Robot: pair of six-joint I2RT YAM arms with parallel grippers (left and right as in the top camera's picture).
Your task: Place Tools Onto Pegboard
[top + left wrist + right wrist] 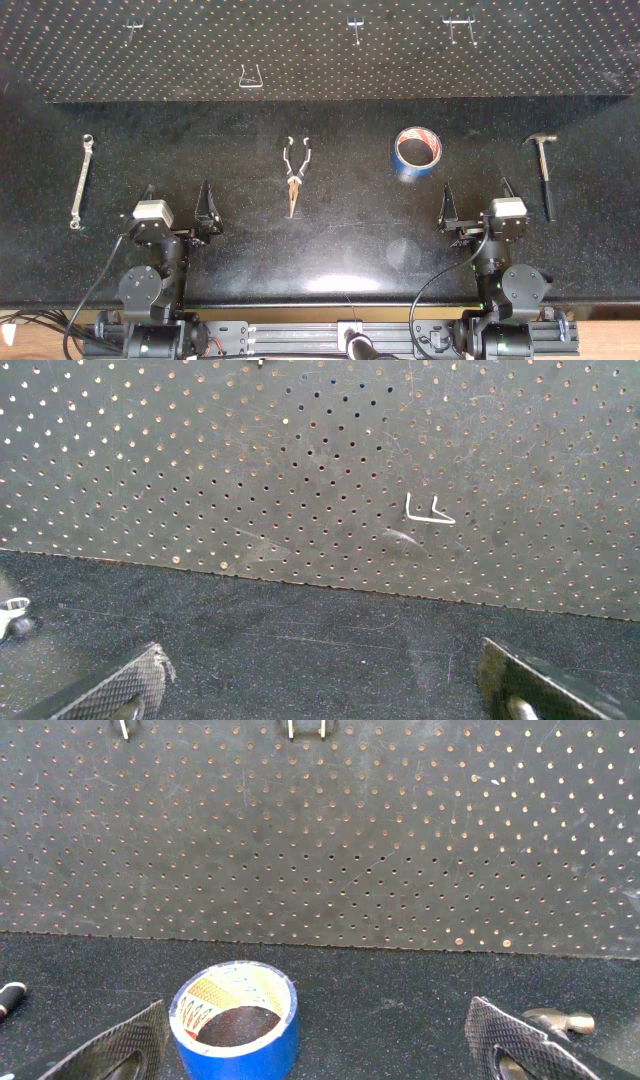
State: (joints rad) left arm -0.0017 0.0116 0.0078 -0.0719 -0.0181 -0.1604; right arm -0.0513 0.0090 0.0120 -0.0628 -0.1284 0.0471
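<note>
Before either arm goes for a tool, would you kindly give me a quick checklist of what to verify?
1. Left jaws open and empty: ok.
2. Right jaws open and empty: ok.
3. Wrench, pliers, tape roll and hammer lie apart on the table: ok.
4. Hooks on the pegboard hold nothing: ok.
5. Tape roll lies just ahead of the right jaws: ok.
6. Hooks firmly seated in the pegboard: cannot tell.
</note>
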